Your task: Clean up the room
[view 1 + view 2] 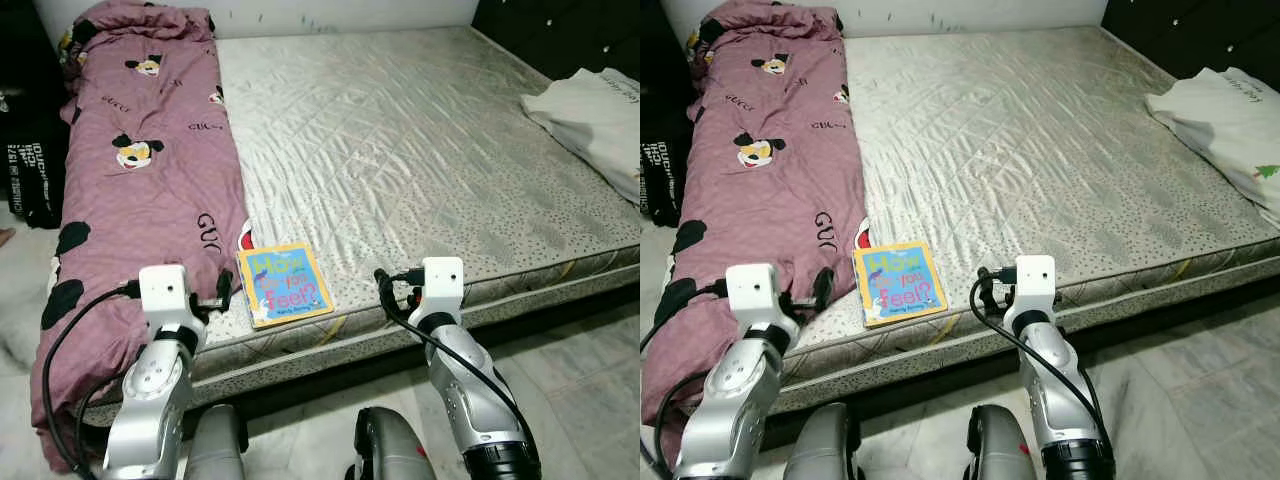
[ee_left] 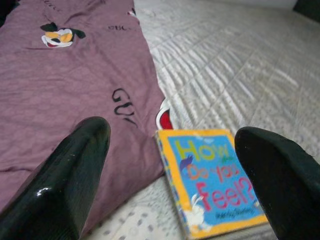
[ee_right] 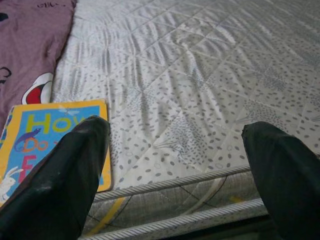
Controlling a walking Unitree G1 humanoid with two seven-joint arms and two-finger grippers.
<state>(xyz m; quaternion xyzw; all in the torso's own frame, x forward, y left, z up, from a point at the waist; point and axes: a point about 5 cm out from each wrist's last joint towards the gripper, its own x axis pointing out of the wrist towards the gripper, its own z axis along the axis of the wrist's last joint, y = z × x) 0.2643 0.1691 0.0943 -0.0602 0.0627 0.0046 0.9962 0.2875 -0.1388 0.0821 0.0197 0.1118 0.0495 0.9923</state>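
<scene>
- A bare mattress (image 1: 420,150) with a silver-grey quilted cover lies low on a pale tiled floor (image 1: 580,380), seen from one side.
- A mauve duvet (image 1: 140,190) printed with cartoon mouse heads and black lettering runs down the robot's left side of the mattress and spills over the near corner toward the floor.
- A small board book (image 1: 284,284), yellow-bordered with a blue cover and colourful title letters, lies flat on the mattress close to the near edge, just beside the duvet's hem.
- A white folded cloth (image 1: 600,115) rests at the far right edge of the mattress, well apart from the book.
- The left gripper (image 2: 170,170) is held just short of the near mattress edge, its two black fingers (image 2: 65,180) spread wide apart and holding nothing; one points over the duvet, the other over the book's right part.
- The right gripper (image 3: 175,170) sits near the mattress edge to the right of the book, fingers likewise spread wide and empty, one finger overlapping the book's corner in the wrist view.
- Dark bags (image 1: 30,160) stand beside the bed on the left.
</scene>
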